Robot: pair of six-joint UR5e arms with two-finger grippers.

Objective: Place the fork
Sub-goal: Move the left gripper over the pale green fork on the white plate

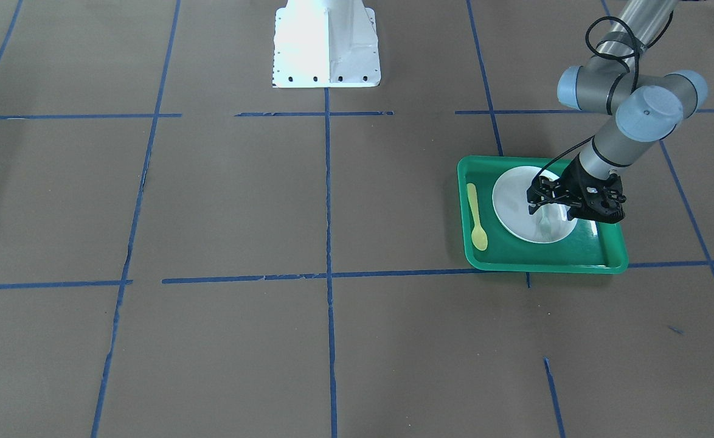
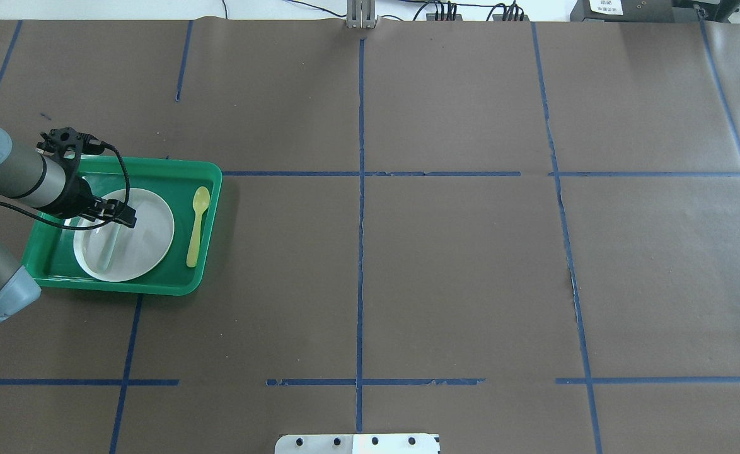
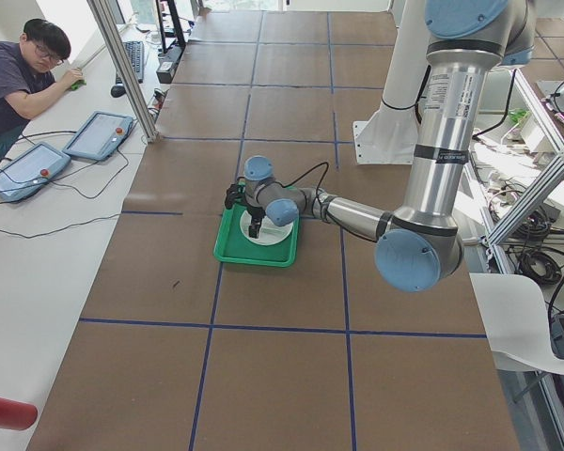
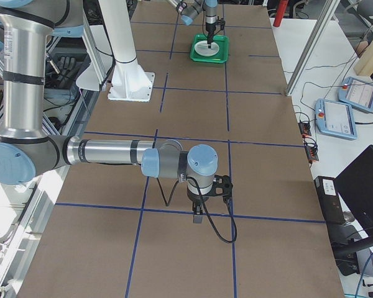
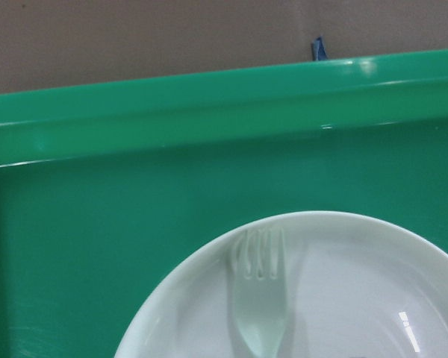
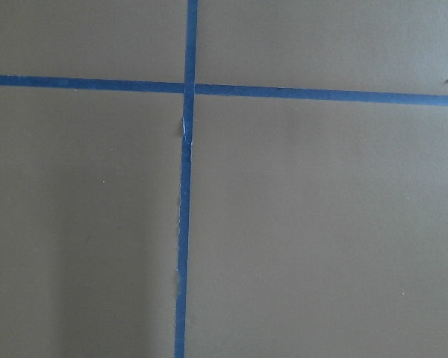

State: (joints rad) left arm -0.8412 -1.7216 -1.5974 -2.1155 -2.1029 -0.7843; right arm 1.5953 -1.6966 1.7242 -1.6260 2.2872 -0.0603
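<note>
Left pincer (image 1: 561, 210) stands over the fork (image 5: 260, 298) — handle beneath it, tines pointing ahead on the plate (image 5: 358, 283) (right pincer (image 4: 198, 217) well apart); its grip cannot be told.

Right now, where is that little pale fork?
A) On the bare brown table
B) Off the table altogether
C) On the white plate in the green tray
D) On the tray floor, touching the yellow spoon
C: the left wrist view shows the fork with its tines on the white plate, which sits in the green tray; the yellow spoon lies apart, beside the plate.
</note>
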